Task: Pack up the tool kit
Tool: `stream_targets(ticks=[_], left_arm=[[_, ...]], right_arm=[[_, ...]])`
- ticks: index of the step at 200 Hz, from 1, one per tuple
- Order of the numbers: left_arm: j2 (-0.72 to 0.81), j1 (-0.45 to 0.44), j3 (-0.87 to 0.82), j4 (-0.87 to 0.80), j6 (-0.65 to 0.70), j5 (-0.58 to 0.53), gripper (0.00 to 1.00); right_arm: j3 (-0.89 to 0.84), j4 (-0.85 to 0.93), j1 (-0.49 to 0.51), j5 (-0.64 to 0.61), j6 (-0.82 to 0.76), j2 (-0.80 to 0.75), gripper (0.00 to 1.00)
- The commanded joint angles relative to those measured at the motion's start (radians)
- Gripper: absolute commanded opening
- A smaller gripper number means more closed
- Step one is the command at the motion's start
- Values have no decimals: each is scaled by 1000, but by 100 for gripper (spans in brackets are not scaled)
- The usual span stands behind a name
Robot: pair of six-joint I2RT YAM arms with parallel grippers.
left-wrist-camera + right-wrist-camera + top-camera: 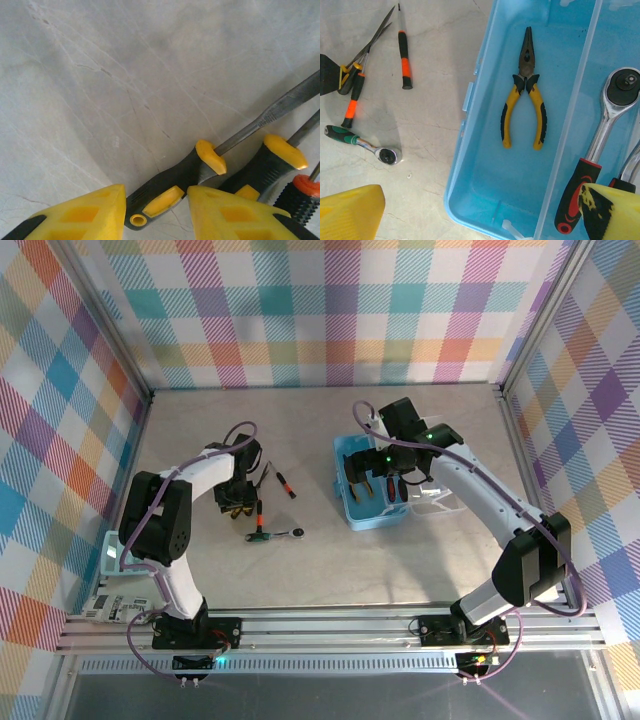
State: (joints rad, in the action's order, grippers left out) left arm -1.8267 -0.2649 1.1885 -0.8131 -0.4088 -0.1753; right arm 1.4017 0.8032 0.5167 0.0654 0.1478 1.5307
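Note:
The light-blue tool box (pixel 352 510) stands open at centre right, its clear lid (pixel 432 506) laid out to the right. My right gripper (pixel 385 478) hovers over it, open and empty (pixel 480 215). Yellow-handled pliers (pixel 522 95) lie in the box. A red-and-black-handled ratchet wrench (pixel 602 135) lies beyond a clear ridge on the right. My left gripper (pixel 238 498) is low over the table and open (pixel 156 212). A black-and-yellow file handle (pixel 172 187) lies between its fingers. A second yellow-and-black handle (pixel 272 162) and an orange-and-black handle (pixel 300 197) lie beside it.
On the table left of the box lie an orange-and-black screwdriver (pixel 404 55), a second one (pixel 351 107) and a green-handled ratchet (pixel 365 145). Papers (pixel 115 605) sit at the near left edge. Metal frame posts and checked walls enclose the table.

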Motion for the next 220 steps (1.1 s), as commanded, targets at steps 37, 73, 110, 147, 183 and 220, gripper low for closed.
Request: stream_targets(ticks=[37, 73, 110, 147, 183, 220], left_arm=[[-45, -8, 5, 5, 50, 59, 39], [-65, -11, 8, 8, 52, 62, 42], [-106, -10, 28, 12, 45, 50, 42], [-161, -1, 77, 24, 46, 68, 42], [-186, 3, 101, 40, 44, 99, 37], [-188, 3, 84, 55, 39, 128, 28]], right_arm=[[27, 8, 4, 19, -13, 21, 99], [26, 8, 3, 21, -13, 20, 99], [20, 11, 3, 17, -16, 17, 99], [22, 11, 3, 19, -15, 16, 99], [18, 14, 3, 16, -16, 11, 99], [16, 16, 3, 16, -17, 9, 99]])
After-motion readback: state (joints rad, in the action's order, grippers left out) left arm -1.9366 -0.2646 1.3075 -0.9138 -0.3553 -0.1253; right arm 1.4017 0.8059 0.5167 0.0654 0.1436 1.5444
